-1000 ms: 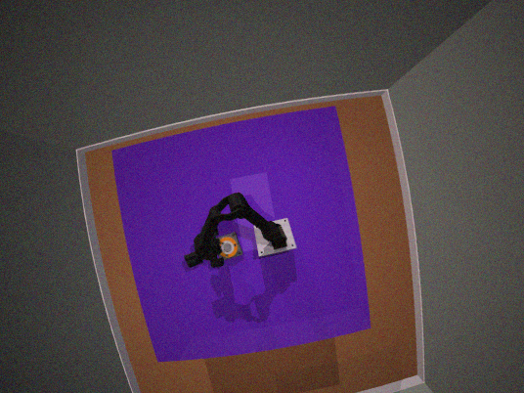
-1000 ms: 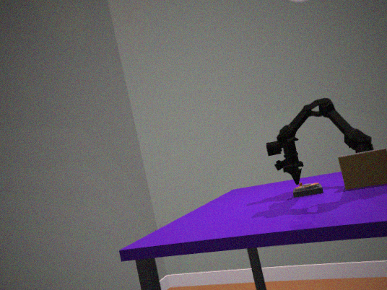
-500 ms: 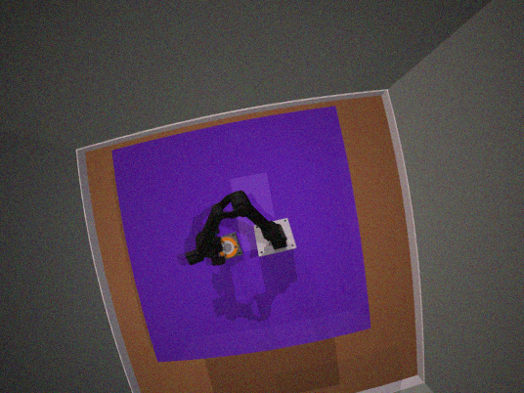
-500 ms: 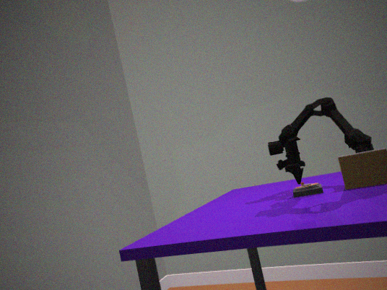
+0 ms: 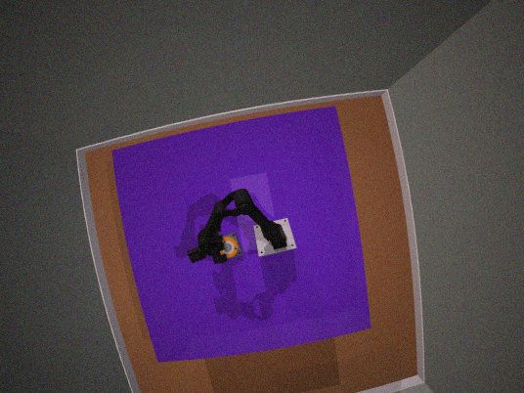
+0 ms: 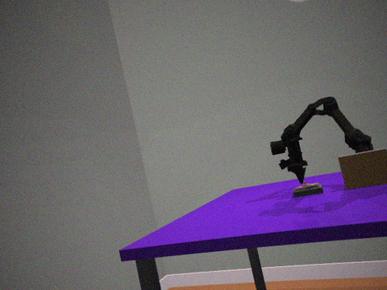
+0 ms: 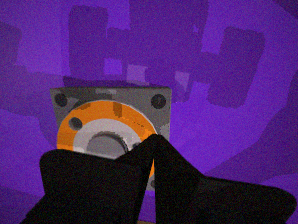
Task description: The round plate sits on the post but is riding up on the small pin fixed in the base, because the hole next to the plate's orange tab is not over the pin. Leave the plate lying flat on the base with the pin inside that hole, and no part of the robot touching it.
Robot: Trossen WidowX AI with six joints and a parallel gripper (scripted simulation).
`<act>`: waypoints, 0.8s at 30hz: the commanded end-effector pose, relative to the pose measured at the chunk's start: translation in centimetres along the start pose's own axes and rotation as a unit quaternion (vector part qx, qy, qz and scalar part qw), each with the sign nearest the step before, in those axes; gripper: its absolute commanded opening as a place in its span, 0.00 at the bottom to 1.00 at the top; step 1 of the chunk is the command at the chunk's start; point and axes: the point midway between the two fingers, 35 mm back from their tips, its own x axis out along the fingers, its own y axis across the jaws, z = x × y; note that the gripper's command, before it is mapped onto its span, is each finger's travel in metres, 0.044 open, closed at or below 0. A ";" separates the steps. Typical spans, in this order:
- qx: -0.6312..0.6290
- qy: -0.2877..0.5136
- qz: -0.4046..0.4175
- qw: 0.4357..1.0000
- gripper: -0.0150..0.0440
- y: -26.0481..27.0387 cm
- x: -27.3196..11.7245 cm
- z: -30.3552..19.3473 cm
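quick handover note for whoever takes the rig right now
Gripper: shut, holding nothing, tip low over the plate's near-right edge; contact not clear.
Plate: orange ring on the grey base, around the post. A hole shows at its left; pin not visible.
Done: arm is over the plate.
Left: turn the plate until the hole drops over the pin, plate flat, then lift clear.

End effector (image 6: 300, 179) above plate (image 6: 307, 186)
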 end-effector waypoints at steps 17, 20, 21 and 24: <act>-0.003 0.004 -0.002 1.000 0.25 -0.6 0.1 -1.9; -0.003 0.004 -0.002 1.000 0.25 -0.6 0.1 -2.1; -0.003 0.004 -0.002 1.000 0.25 -0.6 0.1 -2.1; -0.003 0.005 -0.002 1.000 0.25 -0.6 0.1 -2.3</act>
